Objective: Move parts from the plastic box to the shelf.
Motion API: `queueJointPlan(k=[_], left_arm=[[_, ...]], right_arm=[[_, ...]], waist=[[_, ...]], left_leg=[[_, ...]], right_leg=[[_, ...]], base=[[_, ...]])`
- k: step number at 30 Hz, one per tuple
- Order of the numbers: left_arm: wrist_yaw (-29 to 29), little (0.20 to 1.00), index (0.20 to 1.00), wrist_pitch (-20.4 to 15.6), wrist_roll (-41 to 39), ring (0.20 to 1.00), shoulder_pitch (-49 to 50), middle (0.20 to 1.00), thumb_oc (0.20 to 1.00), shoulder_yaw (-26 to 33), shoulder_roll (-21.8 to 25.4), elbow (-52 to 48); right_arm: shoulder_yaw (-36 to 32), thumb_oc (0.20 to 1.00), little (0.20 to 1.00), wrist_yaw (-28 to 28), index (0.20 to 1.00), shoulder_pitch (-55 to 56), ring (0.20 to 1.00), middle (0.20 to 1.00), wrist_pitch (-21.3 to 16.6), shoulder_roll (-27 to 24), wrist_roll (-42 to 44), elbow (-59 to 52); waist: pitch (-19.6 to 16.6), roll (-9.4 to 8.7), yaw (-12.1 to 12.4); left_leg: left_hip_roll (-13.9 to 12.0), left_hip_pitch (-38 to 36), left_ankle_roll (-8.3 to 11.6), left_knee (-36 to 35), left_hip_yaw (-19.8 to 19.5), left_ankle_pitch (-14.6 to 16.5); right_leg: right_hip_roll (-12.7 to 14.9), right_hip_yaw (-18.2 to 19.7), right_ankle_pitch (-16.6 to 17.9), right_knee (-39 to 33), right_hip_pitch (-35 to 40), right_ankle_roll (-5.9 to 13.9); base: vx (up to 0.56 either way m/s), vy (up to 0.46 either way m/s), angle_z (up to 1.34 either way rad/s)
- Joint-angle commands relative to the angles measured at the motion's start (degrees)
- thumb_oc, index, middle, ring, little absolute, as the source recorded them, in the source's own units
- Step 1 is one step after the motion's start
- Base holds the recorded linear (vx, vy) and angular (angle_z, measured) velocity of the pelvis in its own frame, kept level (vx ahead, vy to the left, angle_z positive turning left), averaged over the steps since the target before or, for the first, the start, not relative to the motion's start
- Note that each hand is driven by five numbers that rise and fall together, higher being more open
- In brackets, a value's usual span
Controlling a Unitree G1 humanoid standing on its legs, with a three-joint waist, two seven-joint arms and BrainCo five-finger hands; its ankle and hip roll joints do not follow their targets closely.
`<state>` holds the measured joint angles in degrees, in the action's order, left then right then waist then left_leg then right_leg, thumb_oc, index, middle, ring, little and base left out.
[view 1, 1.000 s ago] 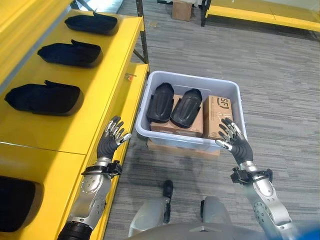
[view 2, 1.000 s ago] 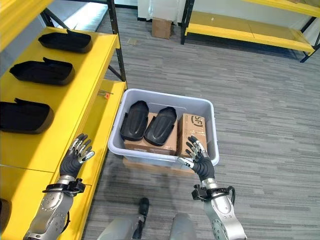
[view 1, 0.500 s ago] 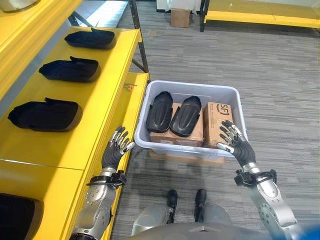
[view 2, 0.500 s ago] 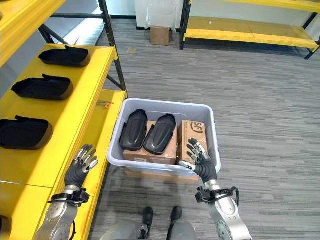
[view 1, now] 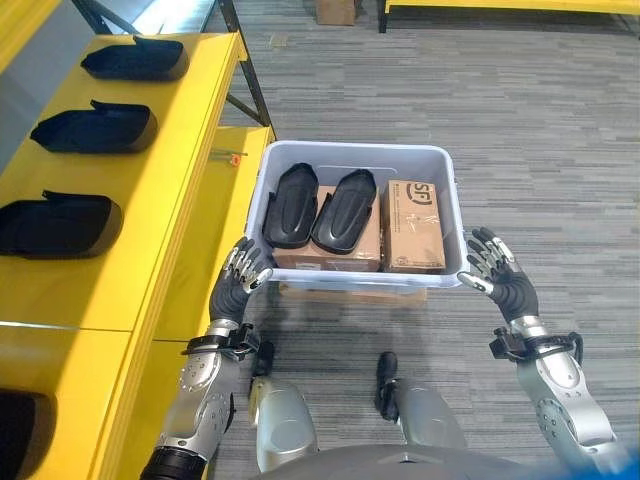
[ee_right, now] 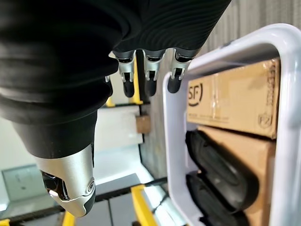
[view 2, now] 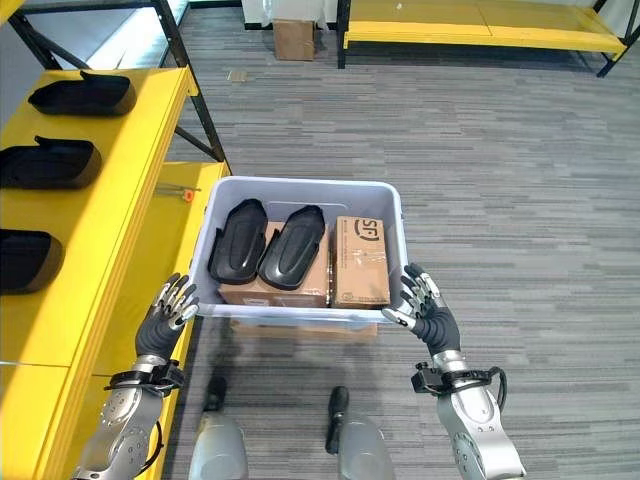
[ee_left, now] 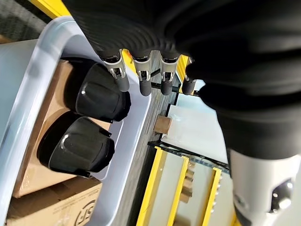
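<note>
A pale grey plastic box [view 1: 356,152] stands on the floor in front of me. Two black curved parts [view 1: 290,204] [view 1: 342,207] lie side by side on a cardboard box [view 1: 330,252] inside it, with a second cardboard box [view 1: 412,226] at their right. My left hand [view 1: 238,282] hovers open at the box's near left corner. My right hand [view 1: 505,280] hovers open just off its near right corner. Neither holds anything. The yellow shelf [view 1: 175,150] at my left carries four more black parts [view 1: 135,58] [view 1: 92,128] [view 1: 55,224].
A flat cardboard piece [view 1: 350,294] lies under the box. A lower yellow shelf board [view 1: 205,265] runs between the shelf and the box. Another yellow rack [view 2: 480,22] and a small carton [view 2: 294,38] stand far across the grey floor.
The camera has shifted, so the box now sits a little further left. My right hand has moved from over the box's near right rim to just outside it; the left hand has neared the left corner.
</note>
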<state>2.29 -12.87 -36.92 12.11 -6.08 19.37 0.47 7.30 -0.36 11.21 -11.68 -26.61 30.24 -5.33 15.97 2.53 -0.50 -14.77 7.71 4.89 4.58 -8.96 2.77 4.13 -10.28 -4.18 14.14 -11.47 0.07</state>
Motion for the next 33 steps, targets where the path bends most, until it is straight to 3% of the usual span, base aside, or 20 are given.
queueJointPlan(k=[1,11,18,24,33], left_arm=[[-1.4,1.000,1.000,-2.7,-0.2,1.000,3.3,1.000,1.000,2.8,3.4,-7.1],[0.4,1.000,1.000,-3.1,-0.9,1.000,-1.6,1.000,1.000,0.7,6.5,-8.0],[2.9,1.000,1.000,-3.9,-1.6,1.000,-7.5,1.000,1.000,-2.8,7.7,-10.7],[3.5,1.000,1.000,-4.2,-2.1,1.000,-10.2,1.000,1.000,-4.9,8.5,-12.0],[5.2,1.000,1.000,-5.5,-1.2,1.000,-19.5,1.000,1.000,-9.5,9.0,-14.3]], right_arm=[[1.2,1.000,1.000,0.8,1.000,-0.4,1.000,1.000,-2.8,-0.4,1.2,-4.2],[6.0,1.000,1.000,-3.6,1.000,-14.5,1.000,1.000,-2.5,0.0,-0.1,0.5],[11.7,1.000,1.000,-10.9,1.000,-33.3,1.000,1.000,-2.8,5.0,1.8,12.7],[10.8,1.000,1.000,-14.6,1.000,-41.7,1.000,1.000,-4.1,8.1,6.9,21.8],[9.3,1.000,1.000,-19.7,1.000,-50.1,1.000,1.000,-5.2,9.3,7.4,32.2]], waist=[[-2.1,-2.47,1.4],[0.8,-3.27,2.8],[4.2,-3.61,5.3],[5.8,-3.46,6.5],[8.9,-3.73,6.8]], left_leg=[[2.4,0.7,0.04,-0.6,1.4,-5.4],[6.2,5.2,-0.79,2.9,3.5,-2.6],[7.6,8.9,-1.44,3.7,3.6,-2.6],[7.9,10.3,-1.59,4.1,3.5,-2.7],[8.4,12.8,-1.79,5.4,3.5,-2.5]], right_leg=[[3.6,2.6,-4.3,-0.9,4.5,5.03],[7.4,3.1,-1.5,-3.8,2.8,6.90],[8.3,3.5,0.4,-4.9,-0.1,7.37],[8.6,3.5,0.9,-4.8,-1.3,7.34],[8.9,4.0,1.7,-4.5,-3.4,7.45]], base=[[0.09,0.149,-0.13],[0.00,0.102,0.02],[-0.02,0.025,-0.03],[0.00,0.001,-0.01],[0.00,0.004,-0.01]])
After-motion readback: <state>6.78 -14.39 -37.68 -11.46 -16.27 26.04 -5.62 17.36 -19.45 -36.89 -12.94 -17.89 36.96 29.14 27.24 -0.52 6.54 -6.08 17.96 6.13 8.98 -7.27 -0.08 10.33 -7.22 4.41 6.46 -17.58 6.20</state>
